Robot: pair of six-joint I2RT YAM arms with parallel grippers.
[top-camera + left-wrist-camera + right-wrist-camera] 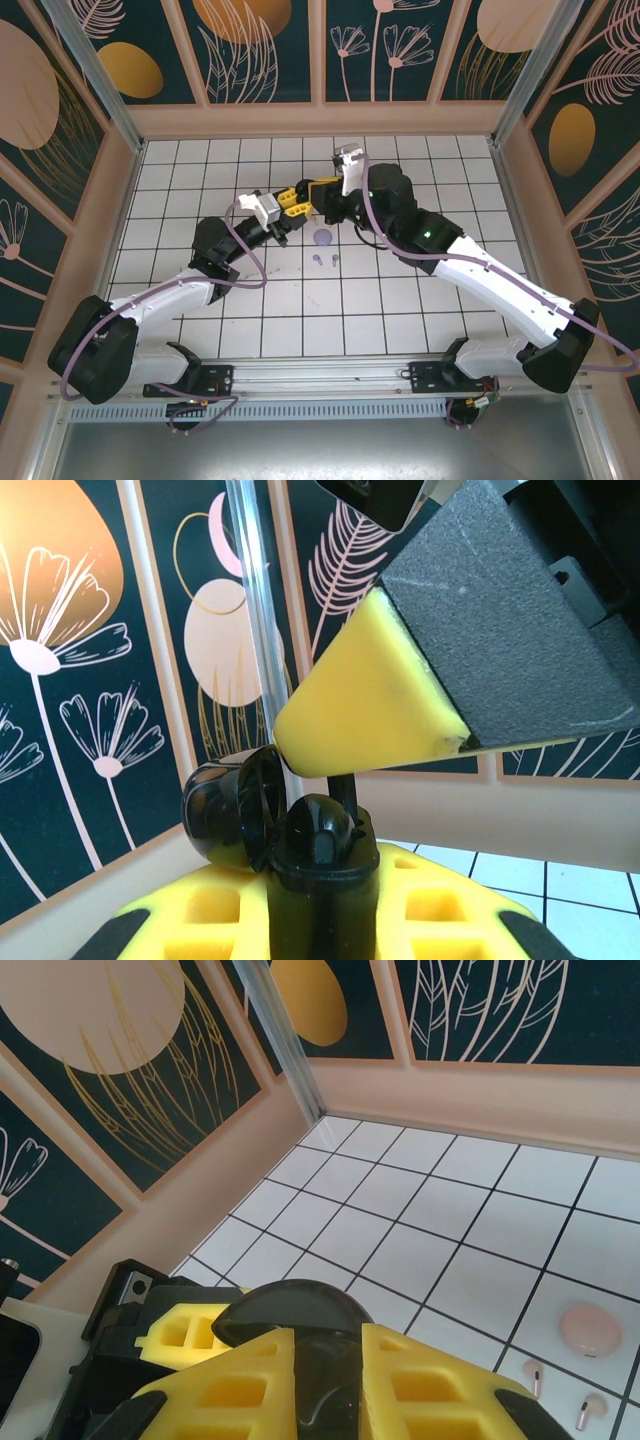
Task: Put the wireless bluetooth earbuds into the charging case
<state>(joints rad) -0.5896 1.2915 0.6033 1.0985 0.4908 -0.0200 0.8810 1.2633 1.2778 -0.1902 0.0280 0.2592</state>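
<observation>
Mid-table, I've got my left gripper (320, 880) clamped on the open black case (270, 820) and my right gripper (325, 1380) holding an earbud at it; black earbud (322, 832) needs seating next.

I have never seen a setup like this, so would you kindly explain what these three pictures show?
Two robot arms stand at the near edge of a white tiled table. The overhead picture comes from a fixed camera above them; the other two come from cameras on each wrist, looking past yellow fingers. The left gripper and right gripper meet in mid-air over the table. The left wrist view shows its fingers shut on an open black case; the right wrist view shows its fingers shut on a dark rounded part, seemingly a black earbud. On the table lie a lilac case, two lilac earbuds, a pink case and two pink earbuds.
</observation>
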